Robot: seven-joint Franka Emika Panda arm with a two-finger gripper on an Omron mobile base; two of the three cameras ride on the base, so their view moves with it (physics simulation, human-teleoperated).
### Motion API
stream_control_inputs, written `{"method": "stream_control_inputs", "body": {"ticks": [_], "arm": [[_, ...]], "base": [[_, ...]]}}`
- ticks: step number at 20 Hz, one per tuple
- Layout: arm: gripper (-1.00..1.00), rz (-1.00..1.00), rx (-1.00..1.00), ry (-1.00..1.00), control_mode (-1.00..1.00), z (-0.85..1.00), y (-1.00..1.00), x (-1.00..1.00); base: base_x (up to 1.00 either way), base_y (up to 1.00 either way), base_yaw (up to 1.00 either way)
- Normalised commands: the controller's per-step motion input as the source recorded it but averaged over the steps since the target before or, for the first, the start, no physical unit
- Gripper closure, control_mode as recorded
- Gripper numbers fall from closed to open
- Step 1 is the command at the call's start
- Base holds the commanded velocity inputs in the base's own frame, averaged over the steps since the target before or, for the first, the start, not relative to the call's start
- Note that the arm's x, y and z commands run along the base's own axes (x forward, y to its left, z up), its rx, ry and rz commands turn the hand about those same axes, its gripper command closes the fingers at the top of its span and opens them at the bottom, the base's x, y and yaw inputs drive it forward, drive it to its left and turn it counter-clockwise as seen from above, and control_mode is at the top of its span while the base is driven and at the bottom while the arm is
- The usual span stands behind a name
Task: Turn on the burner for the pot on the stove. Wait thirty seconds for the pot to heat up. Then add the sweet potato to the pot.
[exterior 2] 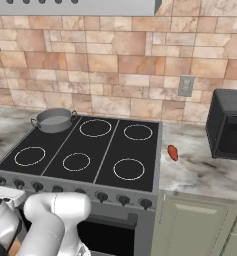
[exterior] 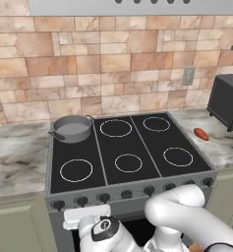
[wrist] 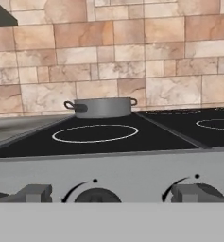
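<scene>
round grey metal pot [exterior: 72,129], glossy stove [exterior: 137,170]

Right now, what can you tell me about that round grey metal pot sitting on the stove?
The round, shallow grey metal pot has straight sides, a dull steel look and two small dark loop handles on opposite sides. It stands upright, uncovered, on the back left burner of the black glass cooktop, near the stone-tiled wall. Its inside looks empty. Nothing but the cooktop touches it.
</scene>
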Motion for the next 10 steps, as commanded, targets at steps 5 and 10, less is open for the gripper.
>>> {"method": "stream_control_inputs", "body": {"ticks": [5,10], "arm": [[-1.0,0.0,0.0,0.0,-1.0,-0.24,0.0,0.08],[-1.0,0.0,0.0,0.0,-1.0,-0.16,0.09,0.13]], "base": [[0.0,0.0,0.0],[0.0,0.0,0.0]]}}
